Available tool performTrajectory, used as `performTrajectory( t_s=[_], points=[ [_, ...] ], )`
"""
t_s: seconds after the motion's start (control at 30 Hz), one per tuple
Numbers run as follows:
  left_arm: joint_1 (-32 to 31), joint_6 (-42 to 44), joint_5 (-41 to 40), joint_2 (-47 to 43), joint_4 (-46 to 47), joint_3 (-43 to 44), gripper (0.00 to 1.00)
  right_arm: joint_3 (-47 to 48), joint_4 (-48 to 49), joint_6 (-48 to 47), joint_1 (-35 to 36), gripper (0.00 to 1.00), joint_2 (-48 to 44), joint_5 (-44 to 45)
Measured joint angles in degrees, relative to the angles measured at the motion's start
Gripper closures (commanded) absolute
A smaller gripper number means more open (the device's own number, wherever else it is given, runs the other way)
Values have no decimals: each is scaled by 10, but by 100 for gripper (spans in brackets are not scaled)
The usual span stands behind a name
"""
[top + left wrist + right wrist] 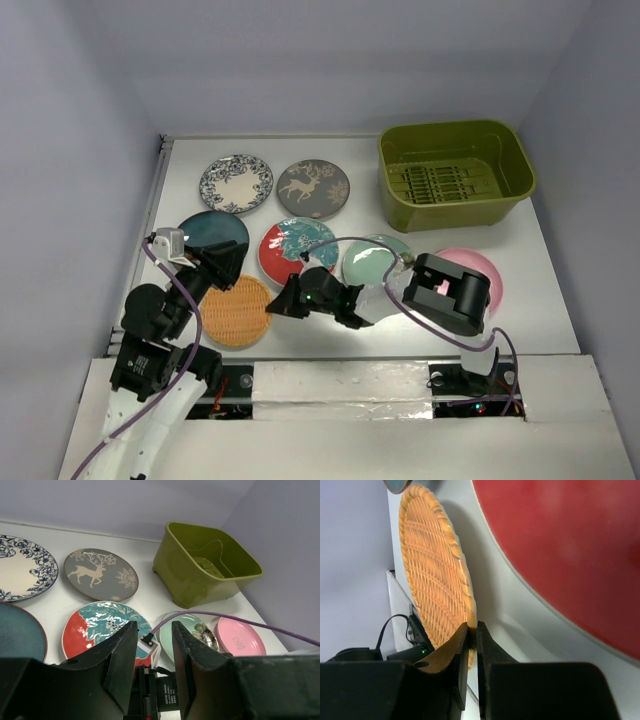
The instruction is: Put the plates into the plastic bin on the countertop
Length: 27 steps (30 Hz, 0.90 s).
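White tabletop [365,200], lilac walls. Right jaws clamp the right rim of the orange plate [230,312], near left. Left jaws gape, empty, beside the teal plate [205,232]. Green bin [455,172] sits far right.

I see a white tabletop [530,320]; an olive-green bin [400,205]; a blue-white floral plate [236,184]; a grey plate with white deer [313,188]; a dark teal plate [210,230]; a red-teal floral plate [288,248]; an orange woven plate [236,310]; a mint green plate [370,262]; a pink plate [462,258].
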Motion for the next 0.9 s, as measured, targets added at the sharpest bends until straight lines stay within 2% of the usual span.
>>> performTrajectory(
  t_s=[0.2,0.4,0.57,0.73,0.9],
  points=[
    [0,0,0,2,0,0,69,-76,17,1,0,100,-65,-5],
    [5,0,-3,3,0,0,69,-157,-28,-16,-1,100,-245,16],
    [6,-1,-10,3,0,0,69,-156,-116,-71,-23,100,-406,68],
    [6,-2,-14,2,0,0,69,-146,-199,-130,-154,100,-546,97],
    [6,-4,-19,-2,-2,0,68,-67,-316,-212,-339,100,-637,138]
  ],
)
